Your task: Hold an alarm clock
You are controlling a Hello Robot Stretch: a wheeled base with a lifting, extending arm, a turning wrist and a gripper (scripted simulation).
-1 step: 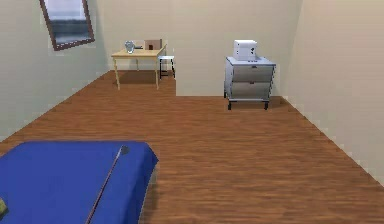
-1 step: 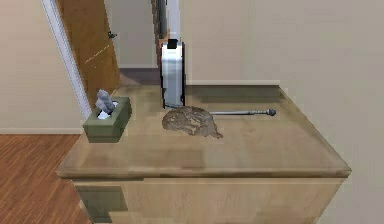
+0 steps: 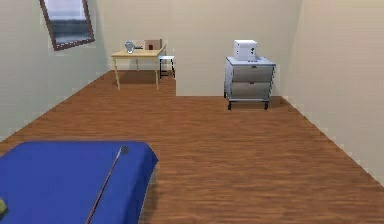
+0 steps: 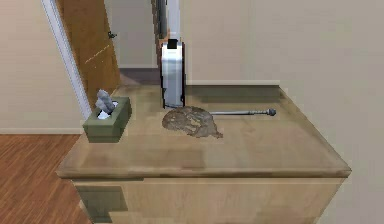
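A light wooden desk (image 3: 137,60) stands against the far wall on the forward view's left. A small roundish grey thing (image 3: 130,45) sits on it, which may be the alarm clock, though its shape is too small to be sure. A brown box (image 3: 153,45) stands beside it.
A blue bed (image 3: 70,185) with a thin dark rod lying on it fills the forward view's lower left. A grey two-drawer cabinet (image 3: 249,85) carries a white box (image 3: 246,50). A white stool (image 3: 166,65) stands by the desk. In the arm side view a wooden dresser top (image 4: 250,150) bears a green tissue box (image 4: 106,120), a brown crumpled cloth (image 4: 193,122) and a metal bat (image 4: 245,113). A wooden door (image 4: 90,45) stands behind.
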